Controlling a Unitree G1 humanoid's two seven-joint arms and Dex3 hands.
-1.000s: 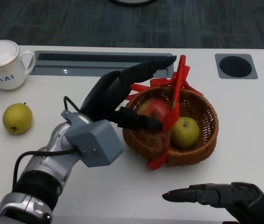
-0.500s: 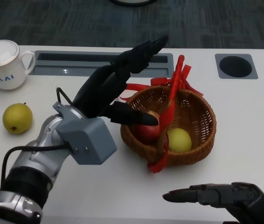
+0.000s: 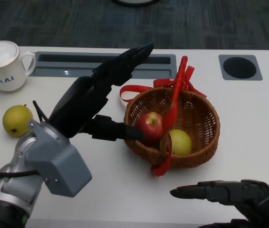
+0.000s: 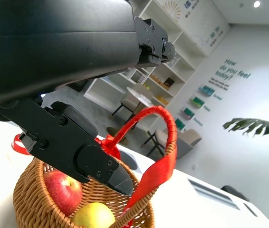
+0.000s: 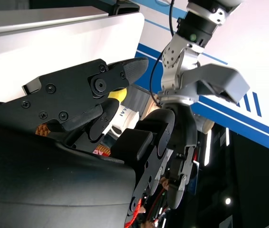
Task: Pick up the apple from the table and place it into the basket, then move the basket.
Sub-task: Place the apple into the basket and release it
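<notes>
Where counter [image 3: 248,118] starts at far left, white lidded mug [image 3: 4,64], then yellow-green pear [image 3: 17,119] just below it. Left hand [image 3: 94,102] next, fingers spread wide, gripping nothing, thumb tip at rim of basket [image 3: 206,142], other fingers stretched above toward the grey recessed tray [image 3: 58,64]. Wicker basket with red ribbon handle [image 3: 175,102] right of centre, upright on counter. Inside: red apple [image 3: 150,125] on left half, touching yellow-green fruit [image 3: 177,141] on right half. Same pair seen in left wrist view, apple [image 4: 63,190] beside fruit [image 4: 94,216]. Round dark hole [image 3: 239,67] at upper right. Right hand [image 3: 229,194] at lower right, fingers straight, holding nothing, apart from basket.
</notes>
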